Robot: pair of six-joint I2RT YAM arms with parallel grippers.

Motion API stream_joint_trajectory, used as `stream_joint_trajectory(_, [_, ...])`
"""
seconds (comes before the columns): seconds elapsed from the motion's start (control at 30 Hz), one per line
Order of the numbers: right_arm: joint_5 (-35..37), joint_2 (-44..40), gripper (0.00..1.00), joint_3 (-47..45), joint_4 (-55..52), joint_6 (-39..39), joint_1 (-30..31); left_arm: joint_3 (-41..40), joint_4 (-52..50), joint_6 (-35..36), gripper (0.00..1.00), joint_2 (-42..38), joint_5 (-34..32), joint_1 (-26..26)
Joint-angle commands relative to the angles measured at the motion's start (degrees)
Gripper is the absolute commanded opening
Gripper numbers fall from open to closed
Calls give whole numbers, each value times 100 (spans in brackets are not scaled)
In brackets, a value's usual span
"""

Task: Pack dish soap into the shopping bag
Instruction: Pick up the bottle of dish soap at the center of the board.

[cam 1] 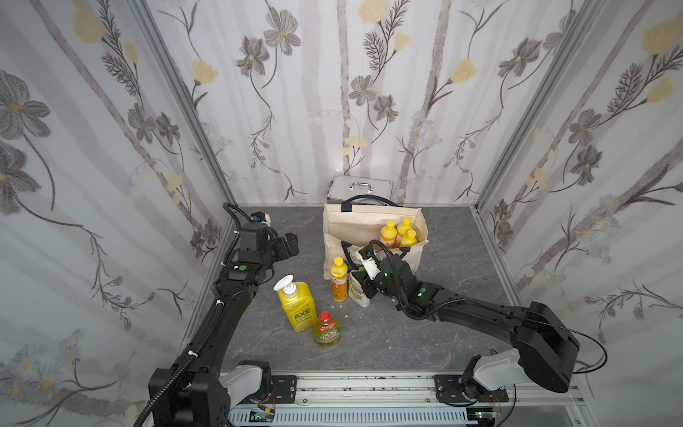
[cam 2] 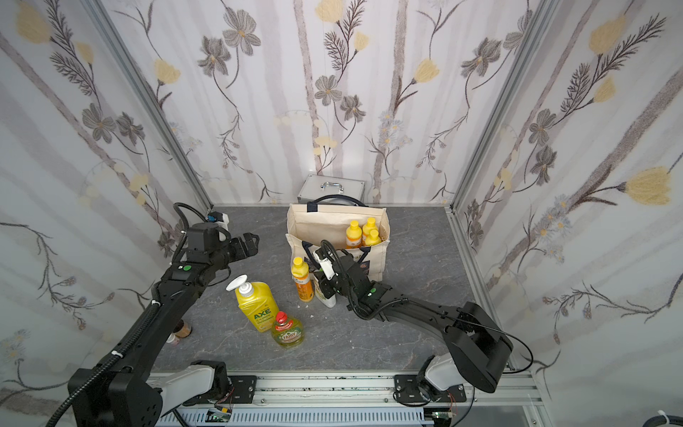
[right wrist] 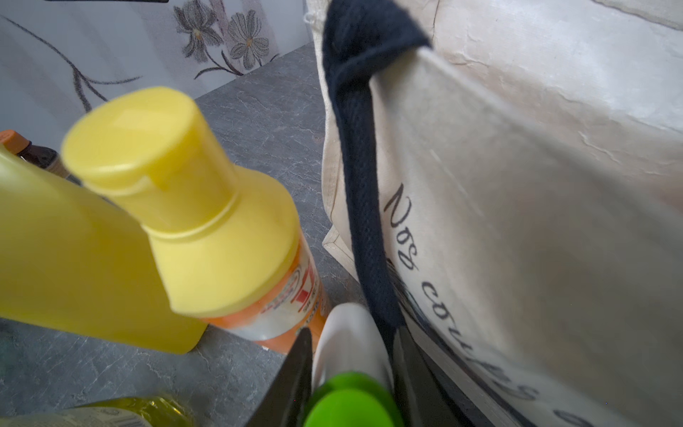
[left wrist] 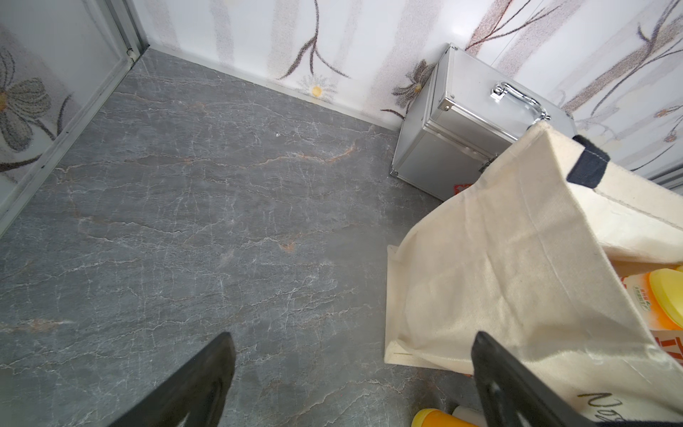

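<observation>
Soap packing under way: the right gripper (right wrist: 353, 355) is clamping the white bottle (cam 1: 357, 295) by the neck, just under its green cap (right wrist: 351, 403), one finger on either side. The bottle is standing close to upright, long axis vertical, touching or just short of the near wall of the bag (cam 1: 343, 222); whether its base is resting on the table (cam 1: 388, 332) cannot be told. The bag's mouth is lying above and to the far side of the jaws, so the coming move is looking like a lift and a short carry away from the robot. Three orange bottles (cam 1: 388, 234) are already standing in the bag's right end, leaving its left half free. A navy handle (right wrist: 354, 166) is hanging down the near wall just beside the bottle and could be snagging it on the way up. A fourth orange bottle (cam 1: 339, 281) is standing just left of the white one, with the AXE bottle (cam 1: 297, 307) and Fairy bottle (cam 1: 327, 331) nearer. The left gripper (left wrist: 353, 338) is hovering left of the bag, jaws wide apart and empty, farther from the white bottle than the right.
</observation>
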Motion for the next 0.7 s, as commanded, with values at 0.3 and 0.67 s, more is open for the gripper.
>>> stream_joint_trajectory(0.3, [175,-556,0,26,-349,-39,34,2,120,-16,100,-14,-63,2])
stream_joint_trajectory(0.67, [-97,-1035,0,578,-1516,32,31,-4,127,-25,100,-32,-39,2])
